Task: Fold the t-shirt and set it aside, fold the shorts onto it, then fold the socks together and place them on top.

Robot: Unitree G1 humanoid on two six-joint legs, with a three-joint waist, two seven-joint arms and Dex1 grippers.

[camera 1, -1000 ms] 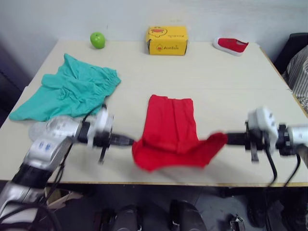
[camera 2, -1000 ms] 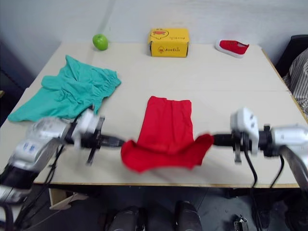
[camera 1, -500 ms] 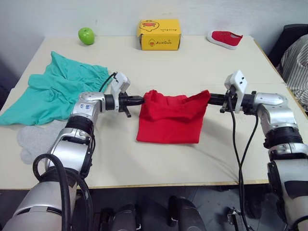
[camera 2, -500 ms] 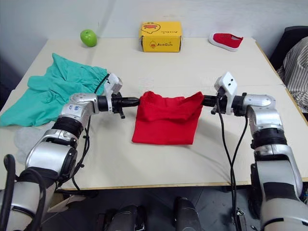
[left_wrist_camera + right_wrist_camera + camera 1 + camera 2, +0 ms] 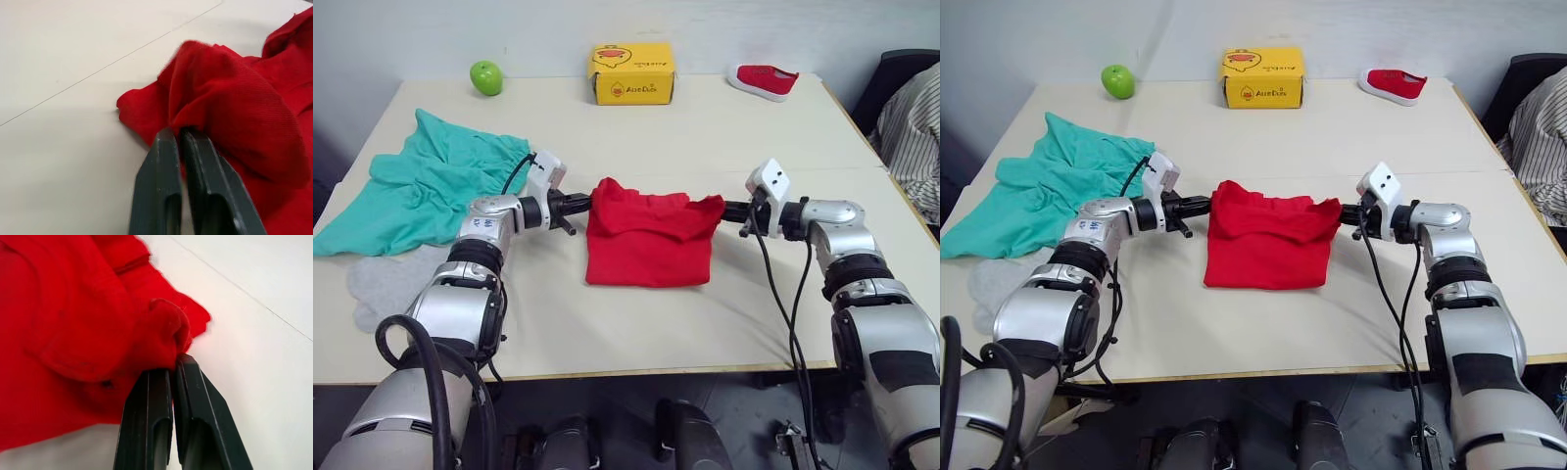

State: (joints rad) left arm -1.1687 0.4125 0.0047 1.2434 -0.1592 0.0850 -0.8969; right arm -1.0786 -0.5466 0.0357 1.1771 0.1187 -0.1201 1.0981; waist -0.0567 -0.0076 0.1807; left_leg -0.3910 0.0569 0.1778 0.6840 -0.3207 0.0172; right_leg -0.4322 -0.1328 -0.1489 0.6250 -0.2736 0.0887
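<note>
Red cotton now lies doubled on the table: compared with a second ago, when the t-shirt's near edge hung lifted and sagging between the two grippers at the table's near side, that edge has been carried across to the far edge. Half a second ago the carried edge already sagged between the grippers; it now sags onto the layer below. The t-shirt forms a compact, roughly square stack, so this fold is judged nearly complete, pending release.

The left gripper is clenched on one far corner of the t-shirt; a bunched lobe of cloth bulges just beyond its fingertips. The right gripper is likewise clamped on the opposite far corner, with a small knot of fabric pinched at its tips. The t-shirt lies directly between the two grippers, its body extending from their tips toward the robot.

The shorts lie spread beyond the left gripper's outer side, apart from the t-shirt. The socks rest beside the left forearm, near the table's edge. Setting the t-shirt aside, then folding the shorts and socks, remains to be done.
</note>
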